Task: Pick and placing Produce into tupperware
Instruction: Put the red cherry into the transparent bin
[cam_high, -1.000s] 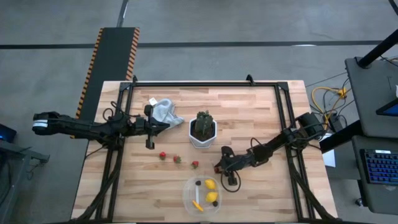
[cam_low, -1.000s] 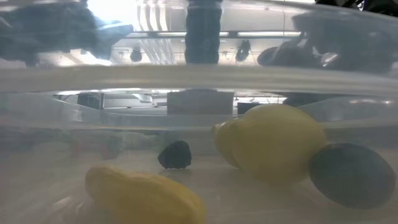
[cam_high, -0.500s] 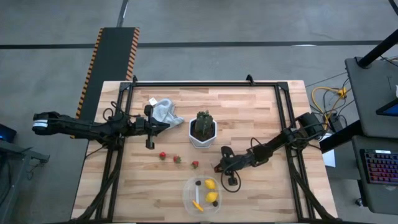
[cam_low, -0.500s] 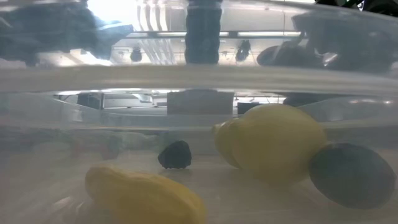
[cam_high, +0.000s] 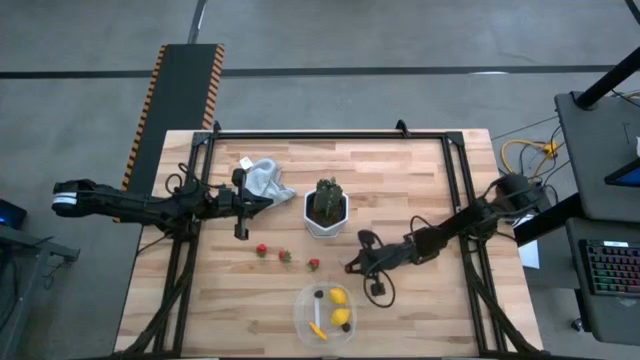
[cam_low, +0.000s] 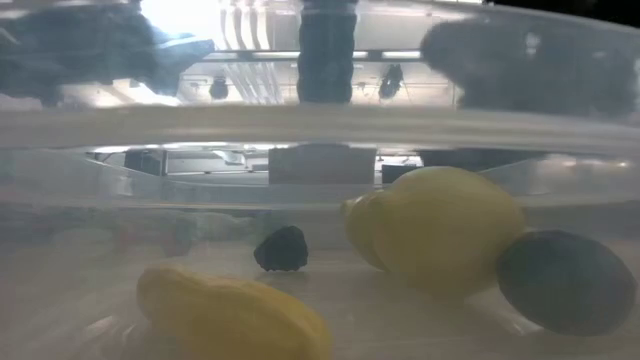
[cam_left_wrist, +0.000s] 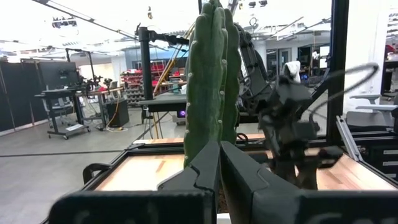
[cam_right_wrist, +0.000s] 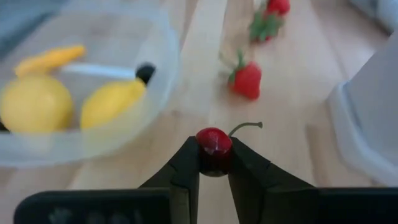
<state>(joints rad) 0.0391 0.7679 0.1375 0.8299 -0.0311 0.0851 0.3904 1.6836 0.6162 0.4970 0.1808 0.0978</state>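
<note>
Three strawberries (cam_high: 285, 256) loose on table (cam_high: 420, 180). My right gripper (cam_right_wrist: 214, 163) pinching cherry (cam_right_wrist: 213, 142) beside tupperware (cam_high: 326, 312) holding lemons (cam_right_wrist: 36, 103). Left gripper (cam_left_wrist: 219, 163) closed, empty, near plant (cam_left_wrist: 211, 81).

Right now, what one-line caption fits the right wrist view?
Right gripper shut on a red cherry, beside the clear tupperware holding yellow fruit, strawberries on the table beyond.

table (cam_high: 400, 190): pale wood planks, matt
tupperware (cam_high: 301, 312): clear smooth plastic
cherry (cam_right_wrist: 214, 142): glossy red skin
cloth (cam_high: 263, 180): crumpled grey fabric
</note>
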